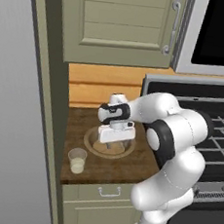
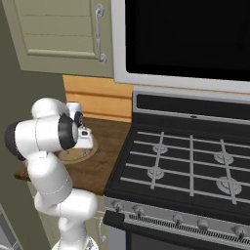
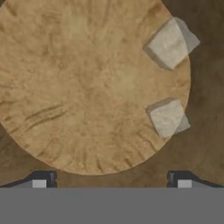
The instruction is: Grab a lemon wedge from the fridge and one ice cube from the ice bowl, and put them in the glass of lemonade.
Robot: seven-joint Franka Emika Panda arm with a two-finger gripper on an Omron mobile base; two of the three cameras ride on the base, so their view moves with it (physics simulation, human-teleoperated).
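The ice bowl [image 1: 90,140] is a shallow tan wooden bowl on the dark wooden counter; its rim also shows at the bowl [image 2: 80,155]. My gripper [image 1: 111,144] hangs just above it, pointing down. In the hand view the bowl [image 3: 87,87] holds two pale ice cubes, one [image 3: 171,43] at the upper right and one [image 3: 167,117] lower down. My gripper [image 3: 112,181] stands open with nothing between its fingertips [image 3: 41,181], and both cubes lie apart from them. The glass of lemonade [image 1: 77,160] stands at the counter's front left. The lemon wedge is out of view.
A black stove [image 2: 185,161] with grates adjoins the counter on the right, under a microwave [image 2: 190,39]. A beige wall cabinet [image 1: 118,21] hangs above the counter. A tall grey surface [image 1: 5,122], seemingly the fridge's side, rises at the left. A drawer handle [image 1: 109,192] sits below the counter edge.
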